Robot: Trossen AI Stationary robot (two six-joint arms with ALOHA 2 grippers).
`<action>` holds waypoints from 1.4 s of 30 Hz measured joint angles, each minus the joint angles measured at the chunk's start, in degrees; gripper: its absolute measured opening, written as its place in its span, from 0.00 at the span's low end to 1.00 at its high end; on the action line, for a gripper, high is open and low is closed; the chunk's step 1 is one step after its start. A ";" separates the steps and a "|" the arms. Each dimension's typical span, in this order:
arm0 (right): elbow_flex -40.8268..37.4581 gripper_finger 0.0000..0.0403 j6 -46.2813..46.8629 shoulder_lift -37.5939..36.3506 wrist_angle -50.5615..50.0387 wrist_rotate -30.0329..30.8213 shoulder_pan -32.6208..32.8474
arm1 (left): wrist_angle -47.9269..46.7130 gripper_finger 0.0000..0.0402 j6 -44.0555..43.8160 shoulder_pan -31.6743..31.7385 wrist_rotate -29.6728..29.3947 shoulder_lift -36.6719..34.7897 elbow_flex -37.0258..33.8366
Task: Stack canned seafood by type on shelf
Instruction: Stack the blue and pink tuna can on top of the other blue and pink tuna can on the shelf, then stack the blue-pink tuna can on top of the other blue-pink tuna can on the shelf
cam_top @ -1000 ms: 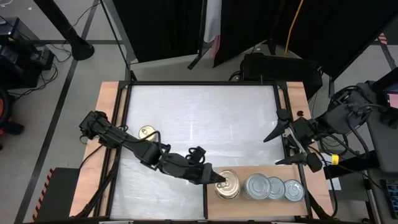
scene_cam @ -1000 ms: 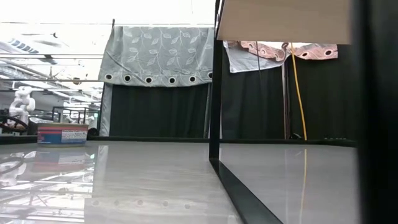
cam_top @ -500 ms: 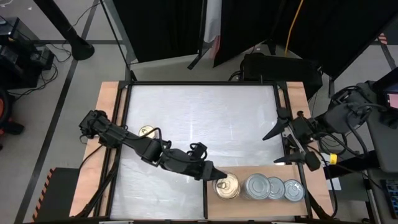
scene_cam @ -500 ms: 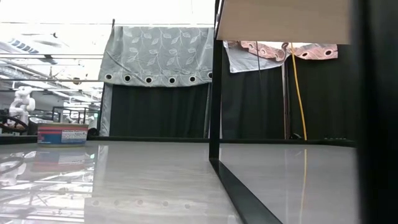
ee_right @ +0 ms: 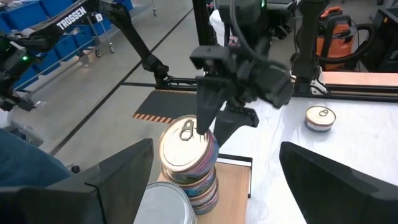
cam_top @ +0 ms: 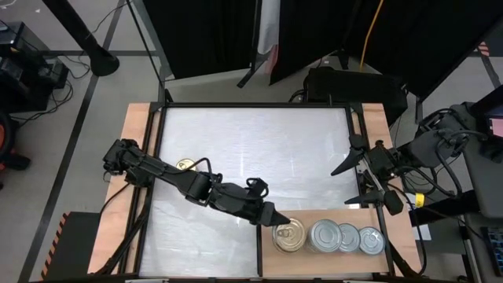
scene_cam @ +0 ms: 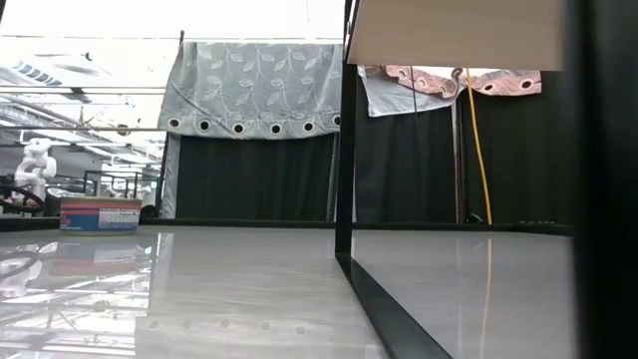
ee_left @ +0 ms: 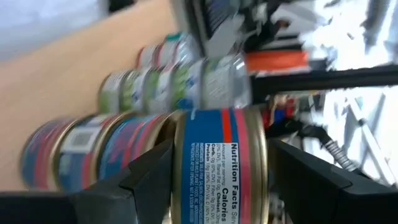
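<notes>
Spread just wider than the tin, the jaws of the left gripper (cam_top: pixel 277 223) stand at the rim of the top gold pull-ring can (cam_top: pixel 288 233) without pinching it; in the left wrist view the two dark fingers (ee_left: pixel 146 174) flank that can's blue and red label with a sliver of gap on each side. The can crowns a short stack of gold-topped cans (ee_right: pixel 186 163) at the left end of the shelf (cam_top: pixel 326 217), the light-brown board at the table's near right corner. Just beside that stack on the shelf sit the silver-topped cans (cam_top: pixel 324 236) in a row of piles running toward the shelf's right end, touching or nearly so. Well apart from the shelf, one more gold-topped can (cam_top: pixel 185 166) lies alone on the white tabletop (cam_top: pixel 251 149), near its left edge. Beyond the shelf's right end, above the table's right edge, the right gripper (cam_top: pixel 363 174) hangs with its fingers spread wide and nothing between them.
</notes>
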 joint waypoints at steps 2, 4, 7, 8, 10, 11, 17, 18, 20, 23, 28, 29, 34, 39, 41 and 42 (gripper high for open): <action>0.00 0.84 -0.22 0.00 0.00 0.00 0.00 | -0.74 0.64 0.34 0.33 1.92 0.25 -0.05; 0.00 0.84 -0.57 0.00 -0.02 0.00 0.00 | -0.74 0.64 1.31 0.68 2.10 0.30 -0.09; 0.00 0.84 -0.96 0.00 -0.02 0.00 0.00 | -0.25 0.64 5.14 1.46 2.09 0.14 -0.09; 0.00 0.84 -1.12 0.00 -0.02 0.00 0.00 | -0.21 0.64 6.38 1.75 2.35 0.15 -0.09; 0.00 0.84 -1.50 0.00 -0.02 0.00 0.00 | -0.33 0.64 8.31 2.31 4.35 0.15 -0.09; 0.00 0.84 -1.53 0.00 -0.02 0.00 0.00 | -0.38 0.64 9.43 2.59 5.81 0.15 -0.09; 0.00 0.84 -1.67 0.00 -0.02 0.00 0.00 | -0.53 0.64 16.53 4.99 8.86 0.10 -0.09; 0.00 0.84 -1.64 0.00 -0.04 -0.01 0.00 | -0.58 0.64 16.46 5.42 8.87 -0.04 -0.09; 0.00 0.84 -1.53 0.00 -0.04 -0.02 0.01 | -0.95 0.64 14.67 6.36 9.20 -0.50 -0.09; 0.00 0.84 -0.64 0.00 -0.03 -0.04 0.04 | -3.34 0.64 9.18 7.96 11.11 -1.51 -0.02; 0.00 0.84 0.66 0.00 -0.04 -0.07 0.04 | -21.18 0.64 4.89 9.61 10.55 -6.33 -0.02; 0.00 0.84 0.66 0.00 -0.04 -0.08 0.04 | -26.61 0.64 4.89 9.77 9.89 -7.83 -0.02; 0.00 0.84 0.45 0.00 -0.11 -0.09 0.04 | -56.85 0.63 1.87 10.55 6.04 -14.89 -0.02; 0.00 0.84 -1.14 0.00 -0.09 1.66 0.02 | -81.15 0.52 -1.66 12.94 7.85 -20.00 -1.93; 0.00 0.84 -1.62 0.00 -0.05 3.58 0.02 | -81.40 0.45 -1.59 14.54 7.59 -22.87 -5.24; 0.00 0.84 -1.74 0.00 -0.04 4.38 0.02 | -80.67 0.42 -1.61 15.65 7.15 -24.99 -7.68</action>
